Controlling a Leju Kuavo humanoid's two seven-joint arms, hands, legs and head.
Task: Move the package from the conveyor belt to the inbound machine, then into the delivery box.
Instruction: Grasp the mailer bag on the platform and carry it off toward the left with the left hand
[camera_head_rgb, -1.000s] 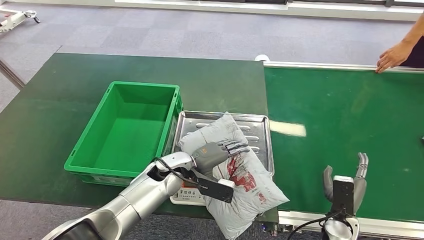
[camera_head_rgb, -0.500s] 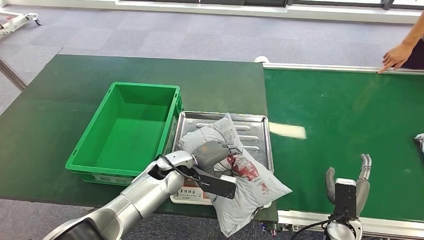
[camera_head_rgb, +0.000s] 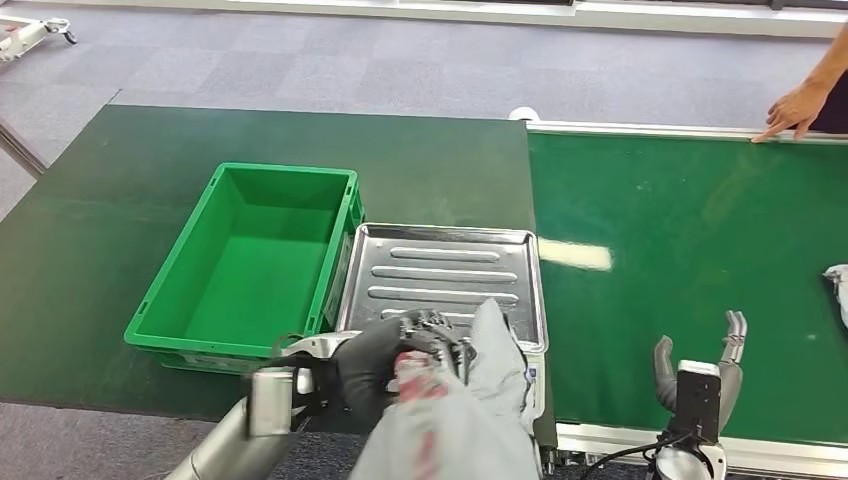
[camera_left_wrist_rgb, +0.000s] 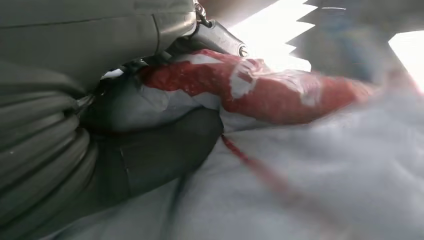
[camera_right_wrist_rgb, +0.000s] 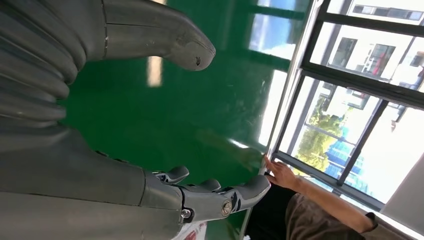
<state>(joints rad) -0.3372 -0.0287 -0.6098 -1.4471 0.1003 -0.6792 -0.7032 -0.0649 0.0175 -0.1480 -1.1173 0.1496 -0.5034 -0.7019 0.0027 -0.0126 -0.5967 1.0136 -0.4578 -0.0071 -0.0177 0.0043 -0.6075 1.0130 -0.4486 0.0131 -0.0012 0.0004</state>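
Note:
My left hand (camera_head_rgb: 385, 365) grips the grey package (camera_head_rgb: 465, 415) with red print and holds it up over the front edge of the silver tray (camera_head_rgb: 440, 270) of the inbound machine. The tray's ribbed surface is bare. In the left wrist view the package (camera_left_wrist_rgb: 300, 165) is blurred and close, pressed against the dark fingers (camera_left_wrist_rgb: 150, 155). The green delivery box (camera_head_rgb: 250, 260) stands just left of the tray, with nothing in it. My right hand (camera_head_rgb: 697, 378) is open above the near edge of the conveyor belt (camera_head_rgb: 690, 240), its fingers (camera_right_wrist_rgb: 215, 197) spread and holding nothing.
A second grey package (camera_head_rgb: 838, 292) shows at the belt's right edge. A person's hand (camera_head_rgb: 792, 112) rests on the belt's far rail; this person's hand (camera_right_wrist_rgb: 280, 172) is also in the right wrist view. The dark green table (camera_head_rgb: 130, 190) surrounds the box.
My left hand has closed on the package and lifted it off the tray toward me, leaving the tray bare. The second package has come further into view. My right hand has barely moved.

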